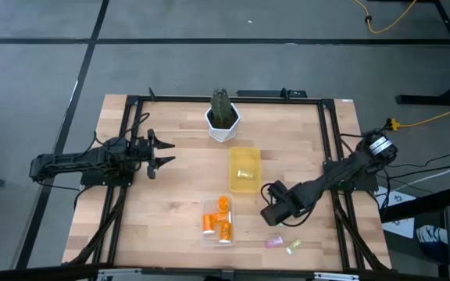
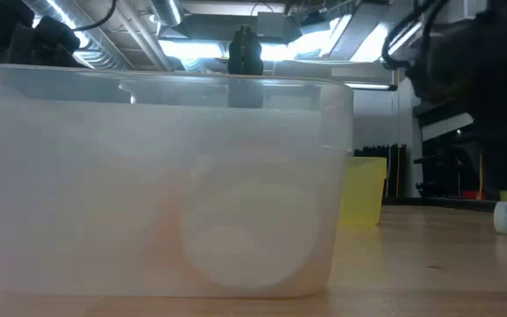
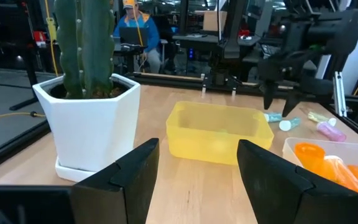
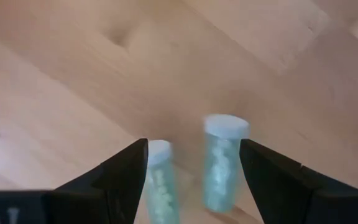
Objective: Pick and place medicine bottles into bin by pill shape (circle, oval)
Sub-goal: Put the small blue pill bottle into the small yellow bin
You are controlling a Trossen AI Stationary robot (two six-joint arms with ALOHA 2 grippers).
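Bare wood around our right gripper (image 1: 269, 204), fingers spread wide over two green bottles (image 4: 221, 163), touching neither; pink bottle (image 1: 274, 243) near table's front edge; left gripper (image 1: 159, 151) open, well apart.

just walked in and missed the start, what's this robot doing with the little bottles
It is sorting medicine bottles into bins. The right gripper, open, hangs over two pale green bottles lying loose on the table, holding nothing. A clear bin already holds several orange bottles; the yellow bin has one pale bottle in it. A pink bottle lies near the table's front edge. The left gripper waits open, off to the side near the cactus pot.
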